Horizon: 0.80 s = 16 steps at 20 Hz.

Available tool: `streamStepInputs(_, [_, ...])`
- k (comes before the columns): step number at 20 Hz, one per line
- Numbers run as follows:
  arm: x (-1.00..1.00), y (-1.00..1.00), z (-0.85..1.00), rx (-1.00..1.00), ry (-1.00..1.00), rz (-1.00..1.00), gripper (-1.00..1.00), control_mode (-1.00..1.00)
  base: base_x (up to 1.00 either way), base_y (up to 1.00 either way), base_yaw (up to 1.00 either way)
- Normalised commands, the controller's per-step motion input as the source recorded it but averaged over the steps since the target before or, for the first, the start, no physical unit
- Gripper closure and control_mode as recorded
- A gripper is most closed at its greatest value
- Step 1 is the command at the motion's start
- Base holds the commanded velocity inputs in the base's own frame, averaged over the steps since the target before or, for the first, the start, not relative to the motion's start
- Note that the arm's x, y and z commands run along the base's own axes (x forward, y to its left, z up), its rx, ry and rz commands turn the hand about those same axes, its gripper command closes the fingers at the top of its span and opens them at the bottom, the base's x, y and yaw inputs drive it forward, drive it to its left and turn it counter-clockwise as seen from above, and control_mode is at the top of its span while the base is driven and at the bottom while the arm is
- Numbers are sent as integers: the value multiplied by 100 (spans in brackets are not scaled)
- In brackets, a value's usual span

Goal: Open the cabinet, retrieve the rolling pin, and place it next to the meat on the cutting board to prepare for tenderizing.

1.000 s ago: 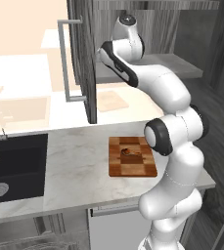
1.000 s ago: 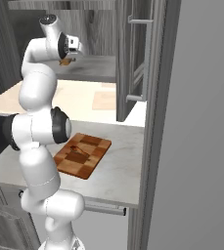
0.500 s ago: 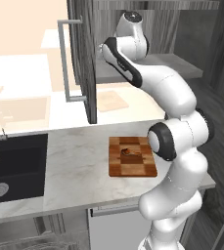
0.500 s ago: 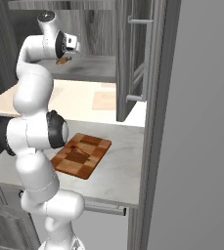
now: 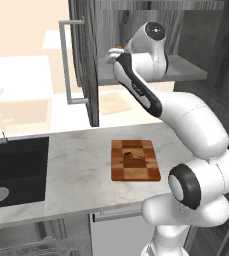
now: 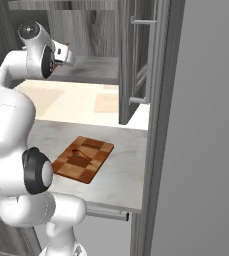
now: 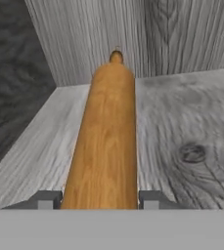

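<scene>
Hand view: rolling pin [image 7: 106, 141] runs lengthwise away from gripper [image 7: 99, 199] (toward cabinet [image 7: 133, 34] back), fingers clamped on it.

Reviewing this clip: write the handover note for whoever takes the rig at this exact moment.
Gripper: inside the cabinet, fingers tight against both sides of the rolling pin, so shut on it.
Rolling pin: lifted off the cabinet shelf, pointing at the back wall.
Meat: on the cutting board, on the counter.
Done: cabinet doors open, pin gripped.
Left: lift the pin out, lay it beside the meat on the board.
</scene>
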Motion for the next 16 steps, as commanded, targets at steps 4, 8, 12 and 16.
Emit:
streamStepInputs(4, [-100, 0, 0, 16, -15, -11, 100, -100, 0, 0, 0])
streamStepInputs(8, [-100, 0, 0, 17, -10, -12, 100, -100, 0, 0, 0])
streamStepInputs(12, [-100, -2, 0, 16, -7, -11, 100, -100, 0, 0, 0])
streamStepInputs(16, [-100, -1, 0, 16, -2, -11, 100, -100, 0, 0, 0])
